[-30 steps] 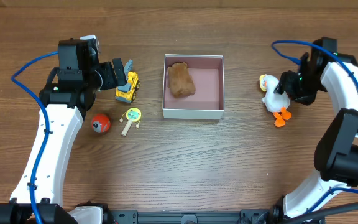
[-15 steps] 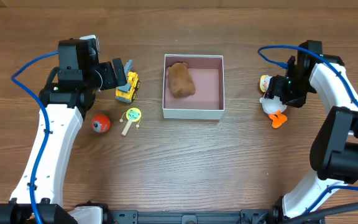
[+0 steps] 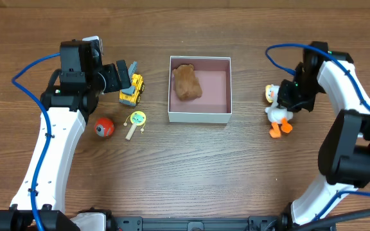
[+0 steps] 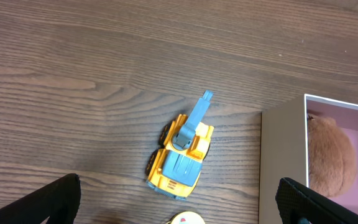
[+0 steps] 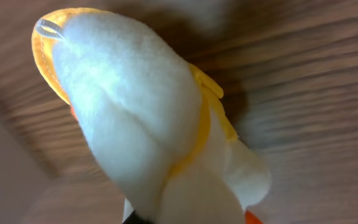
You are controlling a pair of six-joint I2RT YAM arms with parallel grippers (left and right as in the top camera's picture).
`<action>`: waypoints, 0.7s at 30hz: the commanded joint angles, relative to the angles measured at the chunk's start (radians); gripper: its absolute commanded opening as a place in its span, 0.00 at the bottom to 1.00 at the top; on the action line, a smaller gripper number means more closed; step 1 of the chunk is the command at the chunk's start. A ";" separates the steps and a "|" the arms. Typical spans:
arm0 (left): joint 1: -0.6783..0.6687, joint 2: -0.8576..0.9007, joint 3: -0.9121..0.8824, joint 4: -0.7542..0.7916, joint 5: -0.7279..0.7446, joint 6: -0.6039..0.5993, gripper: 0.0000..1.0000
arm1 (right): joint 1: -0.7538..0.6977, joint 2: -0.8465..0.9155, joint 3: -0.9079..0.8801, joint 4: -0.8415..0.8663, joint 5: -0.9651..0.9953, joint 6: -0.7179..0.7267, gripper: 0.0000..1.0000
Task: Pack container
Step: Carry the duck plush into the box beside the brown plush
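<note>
The container (image 3: 200, 116), a square white box with a pink inside, stands at the table's middle with a brown plush toy (image 3: 187, 82) lying in its left half. My right gripper (image 3: 286, 96) is shut on a white duck toy (image 3: 276, 114) with orange feet, right of the box. The duck (image 5: 142, 124) fills the right wrist view and hides the fingers. My left gripper (image 3: 126, 72) stands open over a yellow toy truck (image 4: 182, 155), left of the container (image 4: 283, 162). Its fingers (image 4: 51, 202) are wide apart with nothing between them.
A red ball (image 3: 104, 127) and a small yellow rattle (image 3: 136, 120) lie on the wood table in front of the truck (image 3: 132, 90). Blue cables loop off both arms.
My right gripper closed on the duck and carried it a little to the left, toward the container. The left arm has not moved.
</note>
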 commanded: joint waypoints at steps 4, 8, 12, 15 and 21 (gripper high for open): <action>0.006 0.003 0.031 0.001 0.014 0.023 1.00 | 0.238 -0.282 0.099 0.064 -0.019 0.151 0.04; 0.006 0.003 0.031 0.001 0.014 0.023 1.00 | 0.393 -0.289 0.086 0.167 0.003 0.303 0.04; 0.006 0.003 0.031 0.001 0.014 0.023 1.00 | 0.479 -0.227 0.055 0.245 0.109 0.412 0.04; 0.006 0.003 0.031 0.001 0.014 0.023 1.00 | 0.513 -0.150 0.055 0.305 0.111 0.412 0.04; 0.006 0.003 0.031 0.001 0.014 0.023 1.00 | 0.513 -0.059 0.055 0.378 0.172 0.413 0.04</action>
